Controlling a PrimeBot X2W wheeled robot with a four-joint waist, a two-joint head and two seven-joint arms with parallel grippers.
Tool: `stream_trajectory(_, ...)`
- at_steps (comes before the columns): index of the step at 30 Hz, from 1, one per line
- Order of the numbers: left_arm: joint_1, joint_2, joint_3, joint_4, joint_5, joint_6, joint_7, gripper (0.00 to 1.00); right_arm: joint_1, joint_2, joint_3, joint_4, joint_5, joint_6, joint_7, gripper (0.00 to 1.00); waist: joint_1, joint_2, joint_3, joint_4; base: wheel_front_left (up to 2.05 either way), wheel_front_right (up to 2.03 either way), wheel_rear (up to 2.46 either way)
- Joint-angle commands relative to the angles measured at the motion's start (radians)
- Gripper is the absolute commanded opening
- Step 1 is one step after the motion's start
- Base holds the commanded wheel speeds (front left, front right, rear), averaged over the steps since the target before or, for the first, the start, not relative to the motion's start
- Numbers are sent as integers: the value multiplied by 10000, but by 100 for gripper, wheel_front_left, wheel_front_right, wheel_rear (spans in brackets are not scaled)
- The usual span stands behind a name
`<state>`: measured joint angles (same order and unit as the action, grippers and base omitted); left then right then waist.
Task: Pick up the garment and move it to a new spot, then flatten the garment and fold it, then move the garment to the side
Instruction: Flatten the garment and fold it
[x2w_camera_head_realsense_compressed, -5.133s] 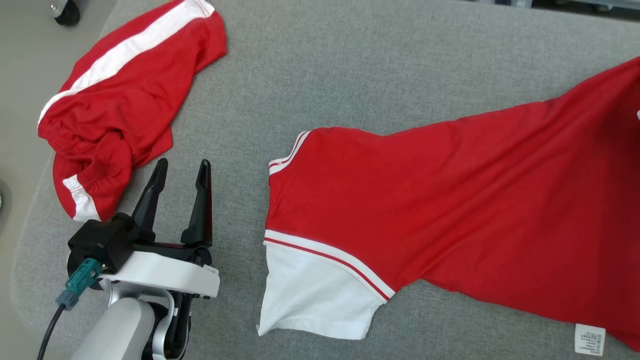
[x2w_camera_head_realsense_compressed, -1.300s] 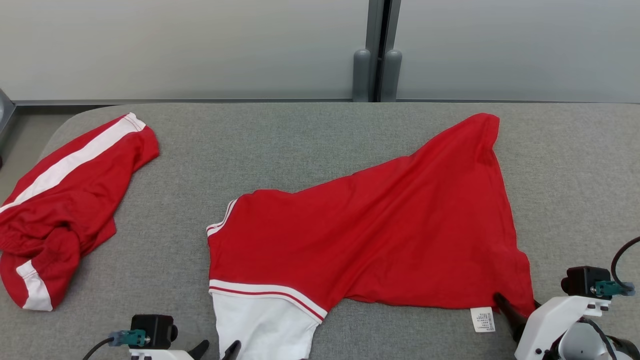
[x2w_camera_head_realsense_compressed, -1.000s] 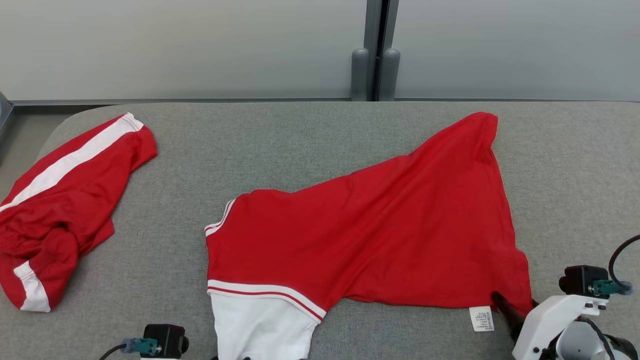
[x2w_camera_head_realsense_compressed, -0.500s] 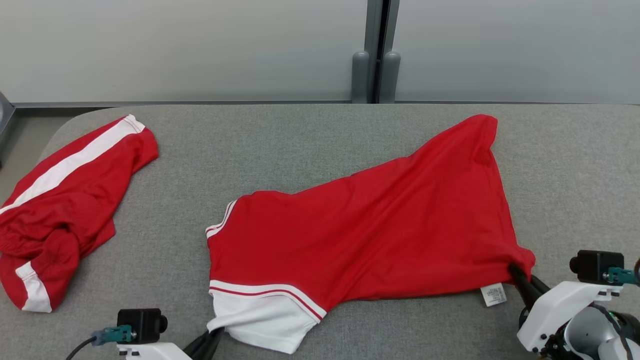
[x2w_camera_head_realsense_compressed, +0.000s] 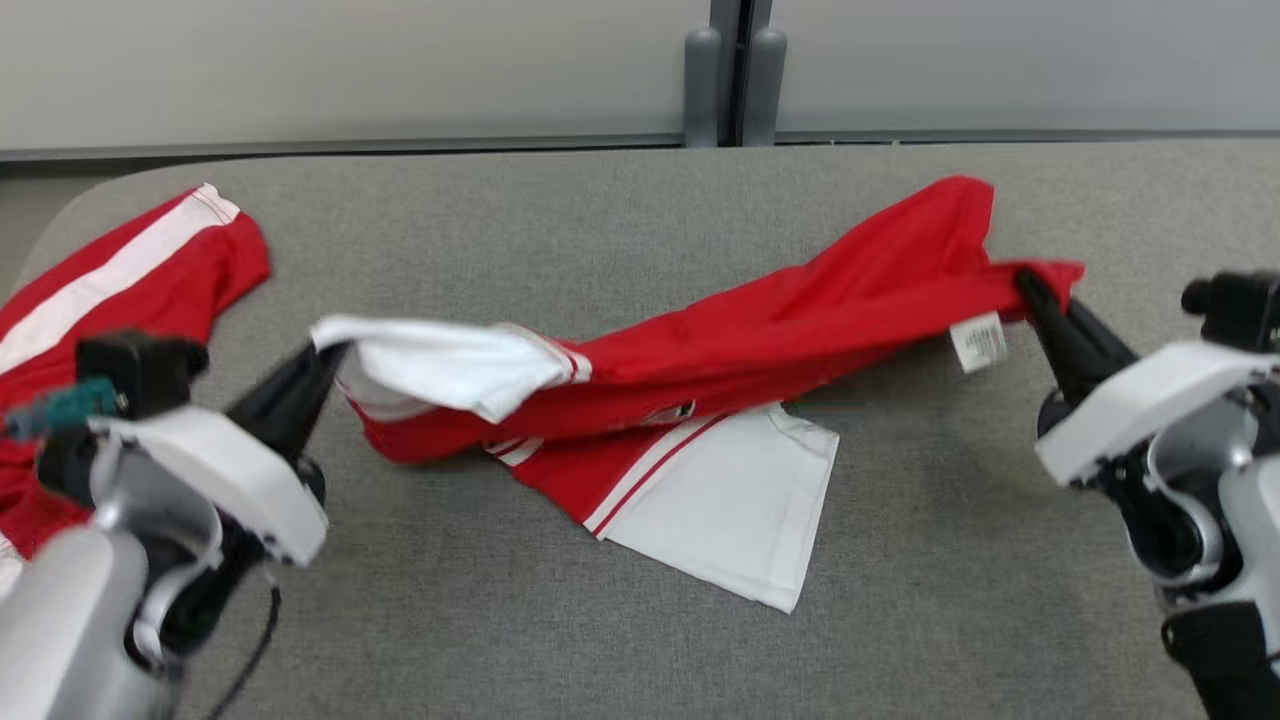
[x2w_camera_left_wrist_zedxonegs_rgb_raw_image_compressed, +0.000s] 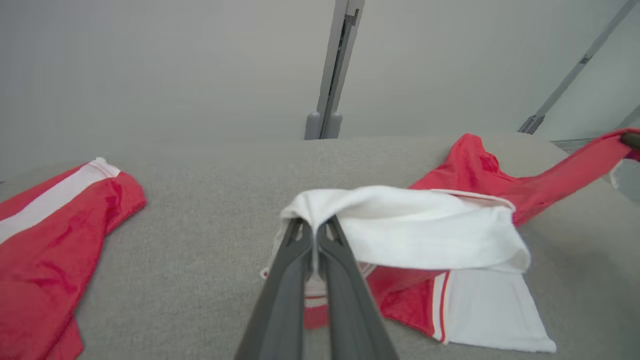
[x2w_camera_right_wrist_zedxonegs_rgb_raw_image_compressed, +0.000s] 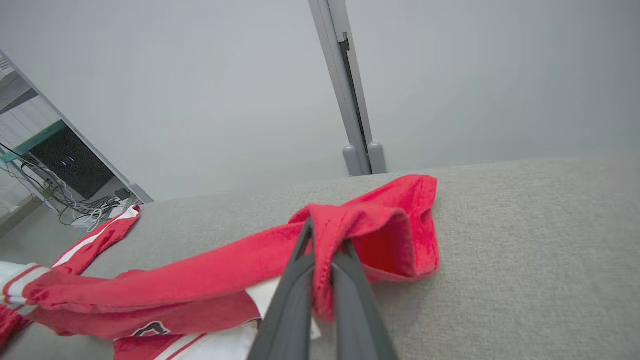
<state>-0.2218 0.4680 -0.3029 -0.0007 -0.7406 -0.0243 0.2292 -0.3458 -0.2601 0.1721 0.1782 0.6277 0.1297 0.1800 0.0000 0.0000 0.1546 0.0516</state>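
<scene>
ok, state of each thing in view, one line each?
shirt: held up at both ends, middle sagging onto table
left gripper: jaws shut on shirt's white sleeve
right gripper: jaws shut on shirt's red corner
shorts: crumpled on table, untouched

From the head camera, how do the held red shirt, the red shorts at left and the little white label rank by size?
Largest: red shirt.
Next: red shorts, though partly cut off and hidden, so unsure.
Smallest: white label.
</scene>
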Motion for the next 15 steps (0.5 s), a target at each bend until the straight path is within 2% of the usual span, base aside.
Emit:
stream_trajectory(1, -859, 71, 46, 212, 127, -180, 43, 0, -593, -160, 105, 156, 199, 21, -9, 0, 0, 0, 575, -81, 0, 0, 0)
stream_trajectory(10, -6645, -300, -347, 3044, 857, -836, 33, 0, -5501, -1034, 1413, 1558, 1438, 21, -300, 0, 0, 0, 2746, -33, 0, 0, 0)
stream_trajectory(15, -9668, -310, -610, 4478, 1428, -983, -571, 0, -8257, -1508, 2094, 2386, 1643, 22, -827, 0, 0, 0, 3636, -47, 0, 0, 0)
